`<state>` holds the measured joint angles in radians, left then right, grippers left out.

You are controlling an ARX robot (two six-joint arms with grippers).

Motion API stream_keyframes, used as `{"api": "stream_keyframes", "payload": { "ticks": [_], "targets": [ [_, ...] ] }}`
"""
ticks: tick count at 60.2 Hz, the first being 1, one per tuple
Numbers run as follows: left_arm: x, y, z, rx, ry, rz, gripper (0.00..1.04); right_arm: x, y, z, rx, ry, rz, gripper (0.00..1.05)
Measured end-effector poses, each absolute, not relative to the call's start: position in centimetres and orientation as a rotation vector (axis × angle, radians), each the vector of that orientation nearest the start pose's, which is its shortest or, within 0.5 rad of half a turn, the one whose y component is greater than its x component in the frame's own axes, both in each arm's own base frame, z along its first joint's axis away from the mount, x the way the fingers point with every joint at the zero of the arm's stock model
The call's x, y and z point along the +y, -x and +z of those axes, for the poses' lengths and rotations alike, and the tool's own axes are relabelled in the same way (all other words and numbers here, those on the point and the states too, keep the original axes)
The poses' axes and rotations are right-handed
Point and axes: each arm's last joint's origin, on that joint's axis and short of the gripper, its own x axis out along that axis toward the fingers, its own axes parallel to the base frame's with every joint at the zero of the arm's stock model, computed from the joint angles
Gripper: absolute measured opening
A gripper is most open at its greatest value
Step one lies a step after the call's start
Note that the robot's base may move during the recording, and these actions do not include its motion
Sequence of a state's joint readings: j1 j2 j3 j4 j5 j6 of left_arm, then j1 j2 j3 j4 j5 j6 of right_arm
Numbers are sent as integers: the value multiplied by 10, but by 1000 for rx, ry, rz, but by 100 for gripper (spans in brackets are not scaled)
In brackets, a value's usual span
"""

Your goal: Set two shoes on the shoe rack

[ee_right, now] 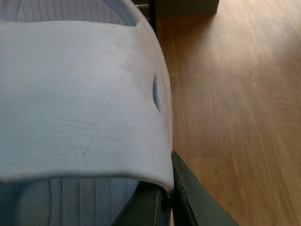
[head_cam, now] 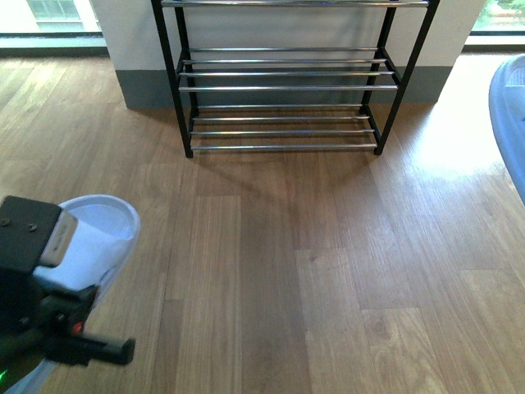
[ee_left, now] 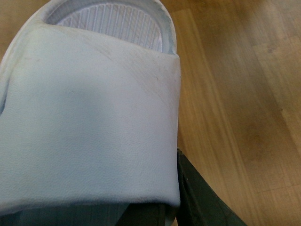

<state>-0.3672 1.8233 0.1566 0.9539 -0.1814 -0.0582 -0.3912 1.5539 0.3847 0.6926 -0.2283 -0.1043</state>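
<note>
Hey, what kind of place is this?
Probably a home entryway or a similar indoor room: a wood-plank floor, a black shoe rack with chrome rods standing against the wall, windows on either side, and pale blue slides.

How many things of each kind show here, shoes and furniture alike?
Pale blue slides: 2 (left slide, right slide)
Shoe rack: 1
Total: 3
</note>
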Motion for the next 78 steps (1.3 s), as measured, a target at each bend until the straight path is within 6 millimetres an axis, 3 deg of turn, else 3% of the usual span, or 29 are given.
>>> {"api": "stream_keyframes", "payload": {
  "ticks": [6, 12, 17, 27, 78],
  "targets": [
    [-60, -173, 82, 642, -162, -77, 2, -90, -235, 121, 462, -43, -139, 1],
    [-52, -156, 142, 518, -157, 4, 2, -90, -235, 121, 462, -43, -134, 1],
    [-42, -128, 186, 419, -152, 64, 2, -90, -235, 121, 462, -43, -136, 1],
    [-31, -99, 218, 378, -195, 143, 2, -90, -235, 121, 462, -43, -135, 1],
    [-32, -98, 222, 391, -213, 133, 2, -90, -235, 122, 461, -43, -135, 1]
  ]
}}
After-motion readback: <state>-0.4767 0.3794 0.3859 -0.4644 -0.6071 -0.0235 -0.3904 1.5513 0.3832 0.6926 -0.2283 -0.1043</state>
